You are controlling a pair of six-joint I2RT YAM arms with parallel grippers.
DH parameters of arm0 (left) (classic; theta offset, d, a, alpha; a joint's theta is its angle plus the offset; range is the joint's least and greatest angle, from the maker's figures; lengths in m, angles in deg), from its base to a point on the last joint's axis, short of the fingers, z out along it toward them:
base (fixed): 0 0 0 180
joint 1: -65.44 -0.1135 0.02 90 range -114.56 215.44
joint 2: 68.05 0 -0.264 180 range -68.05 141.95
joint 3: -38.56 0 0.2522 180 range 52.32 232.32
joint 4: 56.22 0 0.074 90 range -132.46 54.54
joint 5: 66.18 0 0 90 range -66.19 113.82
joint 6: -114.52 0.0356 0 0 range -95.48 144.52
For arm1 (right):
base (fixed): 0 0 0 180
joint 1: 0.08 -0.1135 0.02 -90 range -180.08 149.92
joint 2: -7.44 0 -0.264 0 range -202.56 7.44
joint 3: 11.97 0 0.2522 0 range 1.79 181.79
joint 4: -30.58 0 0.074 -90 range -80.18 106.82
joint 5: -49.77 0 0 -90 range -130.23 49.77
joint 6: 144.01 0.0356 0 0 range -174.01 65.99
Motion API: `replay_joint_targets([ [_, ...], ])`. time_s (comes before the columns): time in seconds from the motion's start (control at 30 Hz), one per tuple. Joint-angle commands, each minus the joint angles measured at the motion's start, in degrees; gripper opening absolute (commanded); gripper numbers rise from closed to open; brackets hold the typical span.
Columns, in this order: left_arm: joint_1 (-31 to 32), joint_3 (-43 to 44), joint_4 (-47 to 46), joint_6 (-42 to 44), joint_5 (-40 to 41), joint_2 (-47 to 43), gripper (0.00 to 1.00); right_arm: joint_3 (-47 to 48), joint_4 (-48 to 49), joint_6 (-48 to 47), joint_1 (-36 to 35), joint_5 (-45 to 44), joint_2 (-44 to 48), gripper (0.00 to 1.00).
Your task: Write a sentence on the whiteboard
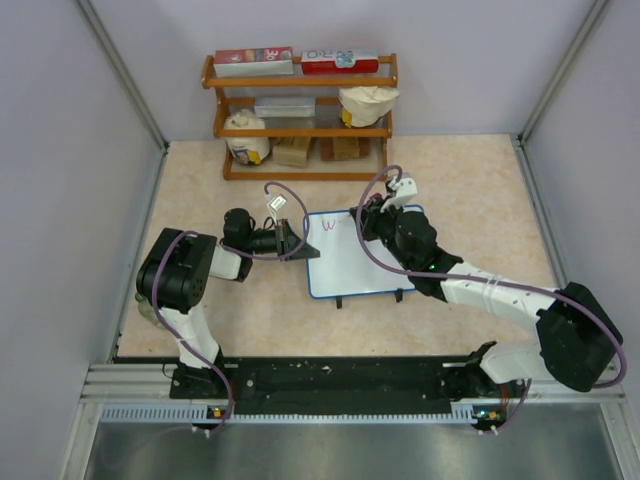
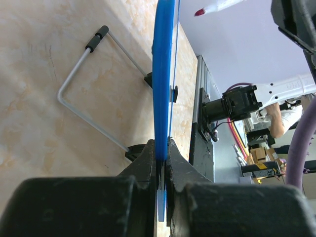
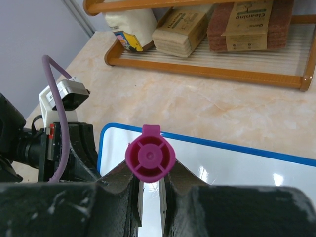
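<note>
Writing under way: the whiteboard [image 1: 355, 262] sits at the centre of the top view, its left edge pinched by the left gripper [image 1: 299, 243], while the right gripper [image 3: 150, 185], clamped on a marker [image 3: 149, 157], must next extend the first strokes [image 1: 327, 226] rightward.

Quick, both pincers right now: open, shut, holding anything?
Left pincer: closed on the edge of the small blue-framed glossy white board.
Right pincer: closed around a round magenta-ended marker pen.
</note>
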Motion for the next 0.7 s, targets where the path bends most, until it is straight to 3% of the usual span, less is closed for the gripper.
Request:
replay_joint_targets([
  [0.0, -0.1, 0.5, -1.0, -0.5, 0.5, 0.5, 0.00, 2.2, 1.8, 0.7, 0.3, 1.1, -1.8, 0.00],
  [0.67, -0.1, 0.4, -1.7, -1.1, 0.4, 0.6, 0.00, 2.8, 2.2, 1.4, 0.4, -0.5, -4.7, 0.00],
])
